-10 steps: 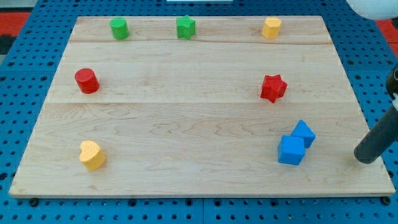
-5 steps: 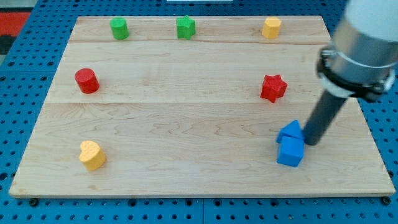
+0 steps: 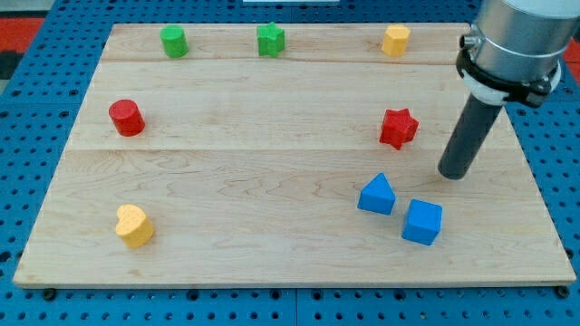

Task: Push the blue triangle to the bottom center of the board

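Nearest the view's bottom, a yellow heart block [image 3: 134, 225] sits at the lower left of the wooden board [image 3: 272, 254]. At the lower right, a blue cube [image 3: 422, 222] lies near the bottom edge. Just to its left and slightly higher is the blue triangle [image 3: 377, 195], apart from the cube with a small gap between them. The triangle is right of the board's centre line, in the lower right area, not at bottom centre.

My tip [image 3: 454, 175] rests above and to the right of both blue blocks, touching neither; it is near the cube, a bit farther from the triangle. No gripper here, just a dark rod, so no opening to report. The rod rises toward the view's upper right into the grey arm body [image 3: 517, 36].

Further up, a red star block [image 3: 398, 128] sits left of the rod, apart from it. A red cylinder [image 3: 126, 118] is at the left side, mid height.

Along the top edge: green cylinder [image 3: 173, 41], green star [image 3: 270, 39], yellow block [image 3: 395, 40], shape unclear.
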Robot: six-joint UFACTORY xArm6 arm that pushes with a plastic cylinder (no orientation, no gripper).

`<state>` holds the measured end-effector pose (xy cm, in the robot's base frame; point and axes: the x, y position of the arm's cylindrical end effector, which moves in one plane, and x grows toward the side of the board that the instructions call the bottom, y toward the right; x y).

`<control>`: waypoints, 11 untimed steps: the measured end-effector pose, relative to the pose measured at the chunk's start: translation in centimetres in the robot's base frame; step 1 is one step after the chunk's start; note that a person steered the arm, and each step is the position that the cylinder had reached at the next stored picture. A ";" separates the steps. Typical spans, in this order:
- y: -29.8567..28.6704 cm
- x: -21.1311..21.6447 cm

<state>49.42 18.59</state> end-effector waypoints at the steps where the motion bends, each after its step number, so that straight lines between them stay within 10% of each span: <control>1: -1.8 1.1; 11: -17.8 3.0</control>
